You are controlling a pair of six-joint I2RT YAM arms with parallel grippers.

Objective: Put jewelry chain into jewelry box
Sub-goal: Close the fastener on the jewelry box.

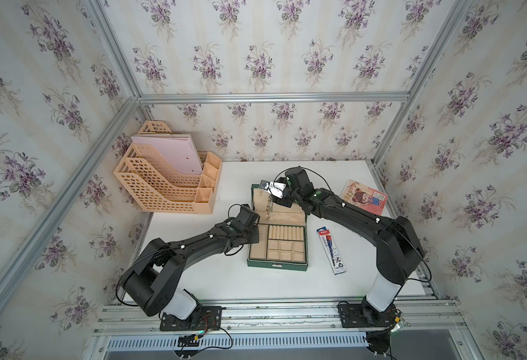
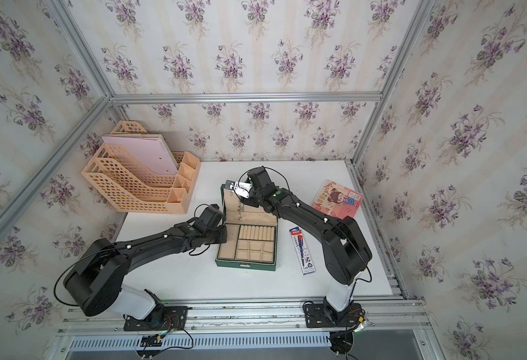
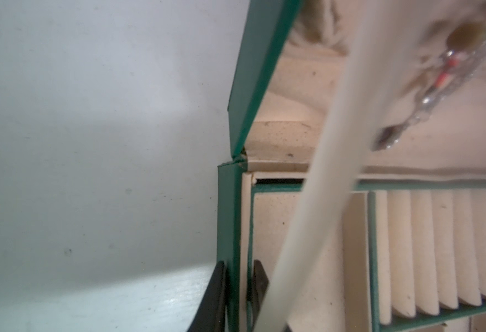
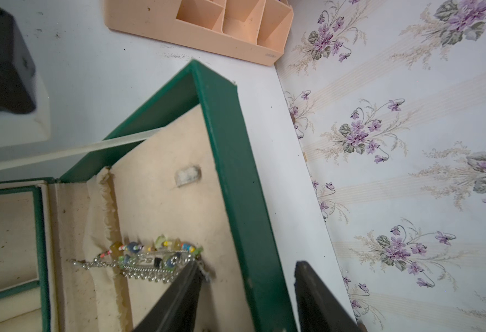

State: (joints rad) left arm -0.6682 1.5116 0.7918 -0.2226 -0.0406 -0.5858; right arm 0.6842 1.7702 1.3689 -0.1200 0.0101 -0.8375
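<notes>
Jewelry chain [image 4: 150, 258] lies against the beige lining inside the raised lid [image 4: 227, 172] of the jewelry box [image 1: 277, 265], touching one tip of the right fingers [image 4: 178, 296]. These stand apart astride the lid rim, gripping nothing. Left fingers [image 3: 219, 299] pinch the box's side wall. Box sits on bench [image 1: 225, 274].

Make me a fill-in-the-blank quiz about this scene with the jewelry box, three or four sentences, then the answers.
1. The jewelry box stands ___, its compartments showing.
2. The left gripper is clamped on a side wall of the ___.
3. The jewelry chain hangs in front of the lining of the box's raised ___.
4. The peach file organizer holds a ___ folder.
Missing words: open; jewelry box; lid; pink.
</notes>
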